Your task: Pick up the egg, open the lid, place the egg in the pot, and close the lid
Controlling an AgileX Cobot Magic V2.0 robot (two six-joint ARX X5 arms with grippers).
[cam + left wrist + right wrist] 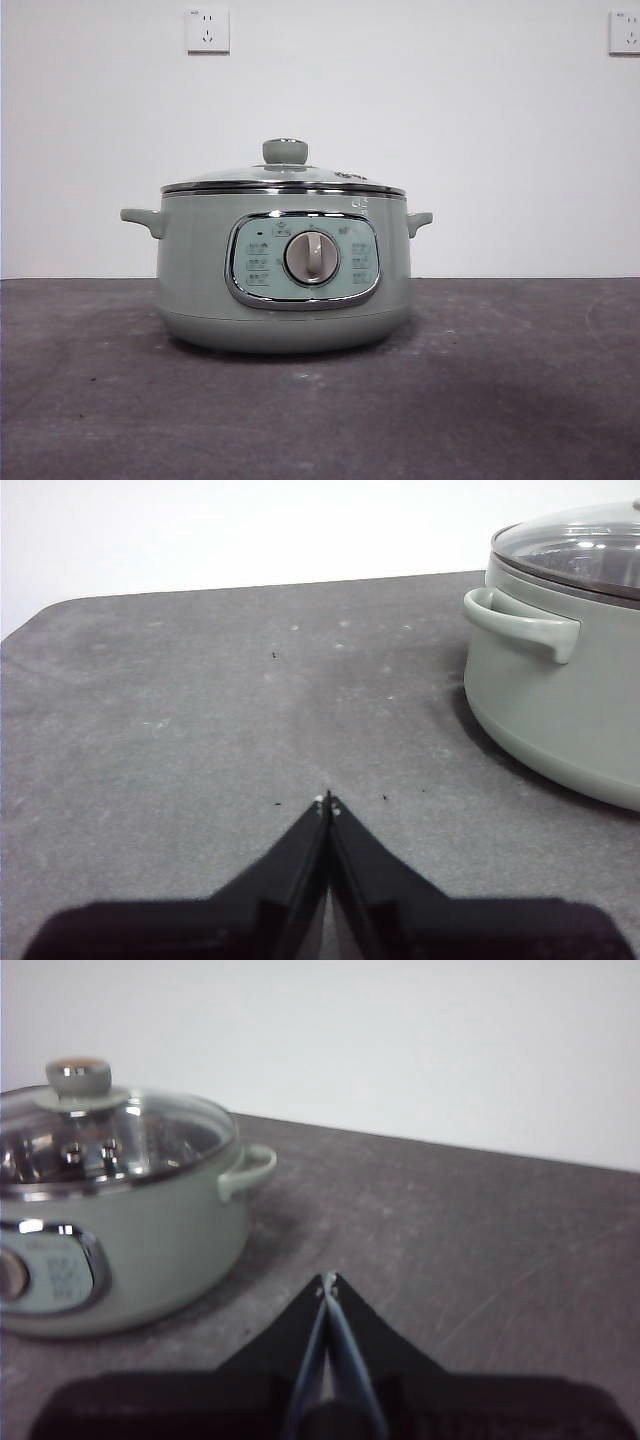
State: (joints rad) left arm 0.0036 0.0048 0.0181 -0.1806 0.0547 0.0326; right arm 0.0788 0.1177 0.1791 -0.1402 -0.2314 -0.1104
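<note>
Egg unseen; lid point(284, 176) sits on pot point(285, 270), near both empty hands, left point(327, 802) and right point(327, 1282), pressed together. Groping blind risks knocking the pot.

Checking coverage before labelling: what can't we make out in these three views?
- Egg: in no view.
- Pot interior: front view level; lid glass glares in both wrist views.
- Panel labels: too small in the front view, blurred in the right wrist view.
- Pot's far side: cropped in left wrist view.

Glossy pot point(200, 290), glass lid point(240, 176)
</note>
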